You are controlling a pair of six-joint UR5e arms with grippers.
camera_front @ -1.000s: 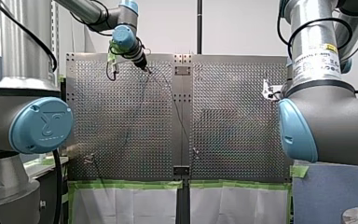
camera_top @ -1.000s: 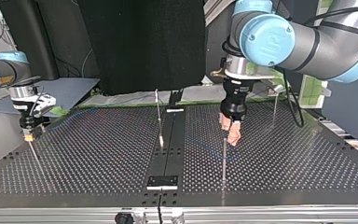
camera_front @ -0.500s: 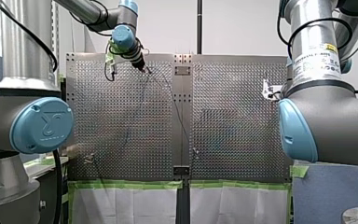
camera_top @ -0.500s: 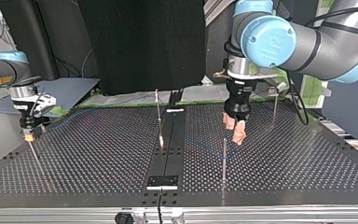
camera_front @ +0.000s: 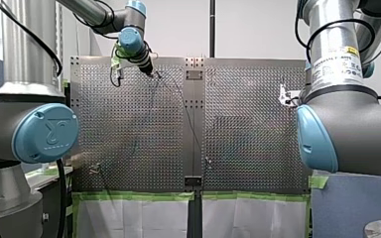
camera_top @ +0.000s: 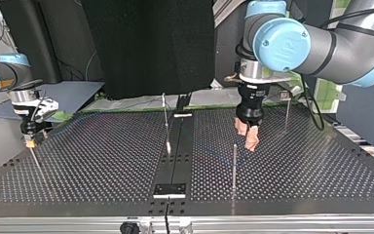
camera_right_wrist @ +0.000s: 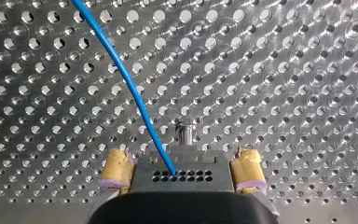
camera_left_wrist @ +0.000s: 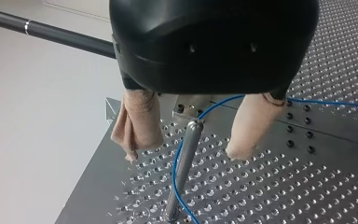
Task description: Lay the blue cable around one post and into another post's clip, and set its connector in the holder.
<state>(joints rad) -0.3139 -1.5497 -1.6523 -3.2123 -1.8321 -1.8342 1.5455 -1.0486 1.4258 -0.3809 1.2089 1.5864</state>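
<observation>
In the left wrist view my left gripper is open, its beige pads on either side of a metal post without touching it. The blue cable crosses the board and bends down alongside that post. The top view shows this gripper just behind a thin post. My right gripper has its yellow pads against both sides of the grey connector, from which the cable runs away over the holes. It hangs at the top view's left, above the board.
Thin posts rise from the perforated table: one by the centre strip, one at the back right, one under my right gripper. A small bracket sits on the centre strip near the top view's front edge.
My left gripper has slid a little toward the top view's right, away from the thin post in front of it. My right arm has stayed still.
</observation>
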